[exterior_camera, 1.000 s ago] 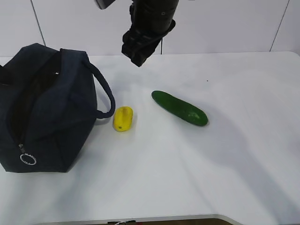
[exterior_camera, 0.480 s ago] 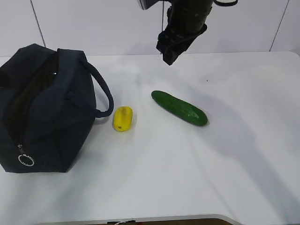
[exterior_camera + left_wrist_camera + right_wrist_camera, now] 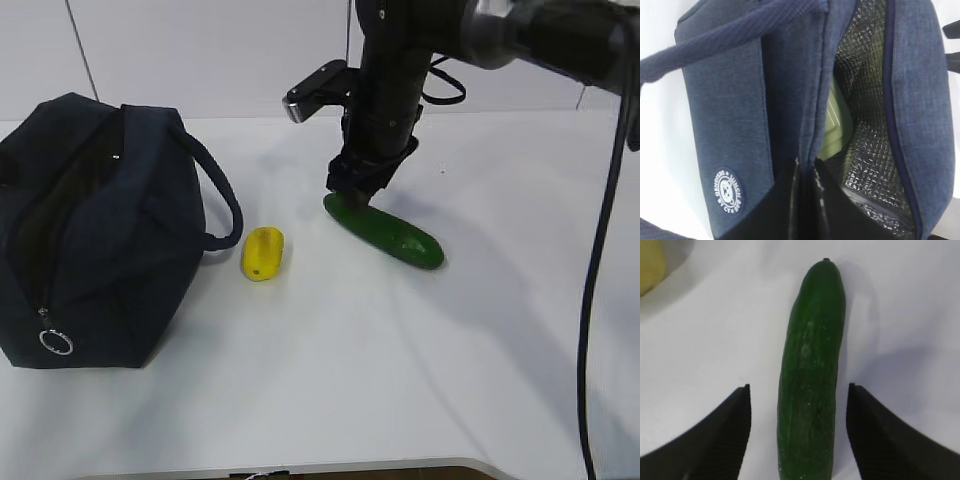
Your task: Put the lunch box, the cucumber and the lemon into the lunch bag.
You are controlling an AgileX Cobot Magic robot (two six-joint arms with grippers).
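- Right hand [image 3: 352,192]: a second ago it hung high over the far middle of the surface, close to the bag's side; half a second ago it had shifted rightward, still high. Now it is coming down above the far-left end of the cucumber [image 3: 383,230]. Its wrist view shows the two fingers [image 3: 715,440] spread wide, one on each side of the cucumber [image 3: 810,375], neither pressing it. State: released, still above it, nothing held.
- Cucumber: lies flat on the white surface [image 3: 400,370], right of centre, running from far-left to near-right; same spot in all three exterior pictures.
- Lemon [image 3: 263,253]: on the surface between bag and cucumber, just beside the bag's handle loop; unmoved.
- Bag [image 3: 95,230]: stands at the left, zipper open, ring pull [image 3: 60,341] hanging at its near end.
- Lunch box [image 3: 836,122]: a pale green edge shows inside the open bag, against the silver lining. Judged already packed.
- Left hand: its camera looks into the bag's mouth, and its fingers are shut.
- Bearing on the task: one of three items judged done; the descent sets up a grasp on the cucumber, with the closing not yet made. Lemon remains.
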